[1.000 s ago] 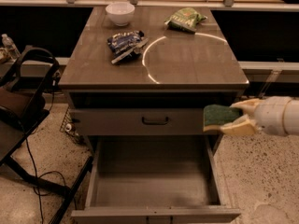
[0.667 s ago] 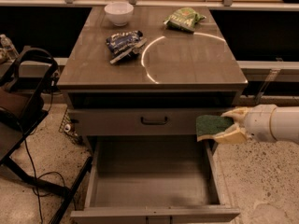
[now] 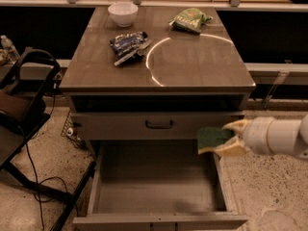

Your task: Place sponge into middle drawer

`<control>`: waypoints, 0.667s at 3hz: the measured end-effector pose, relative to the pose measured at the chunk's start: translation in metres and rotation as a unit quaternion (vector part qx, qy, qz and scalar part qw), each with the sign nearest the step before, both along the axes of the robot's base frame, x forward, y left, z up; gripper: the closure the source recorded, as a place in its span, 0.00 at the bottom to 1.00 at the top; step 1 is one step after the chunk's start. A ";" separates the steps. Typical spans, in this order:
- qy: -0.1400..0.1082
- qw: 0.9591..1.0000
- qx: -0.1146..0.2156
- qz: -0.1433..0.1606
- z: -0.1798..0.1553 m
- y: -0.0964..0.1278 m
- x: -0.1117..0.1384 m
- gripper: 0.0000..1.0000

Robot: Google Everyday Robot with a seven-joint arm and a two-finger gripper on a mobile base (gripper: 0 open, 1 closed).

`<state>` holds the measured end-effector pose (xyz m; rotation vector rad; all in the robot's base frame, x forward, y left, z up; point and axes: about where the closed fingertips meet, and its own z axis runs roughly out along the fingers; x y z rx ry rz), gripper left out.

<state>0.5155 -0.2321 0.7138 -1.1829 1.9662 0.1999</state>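
Note:
The sponge, dark green over a pale yellow layer, is held in my gripper, which reaches in from the right on a white arm. The fingers are shut on the sponge above and below. It hangs over the right rear part of the open middle drawer, a wide deep grey tray pulled out at the bottom of the cabinet. The sponge is above the drawer's right wall, in front of the shut drawer with the black handle.
On the cabinet top stand a white bowl, a dark blue snack bag and a green snack bag. A black chair and cables lie at the left on the speckled floor.
My gripper has carried the sponge down and slightly leftward, from beside the cabinet's right edge to over the open drawer's right side.

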 end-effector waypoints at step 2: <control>0.070 0.997 0.020 0.005 -0.156 0.053 -0.034 1.00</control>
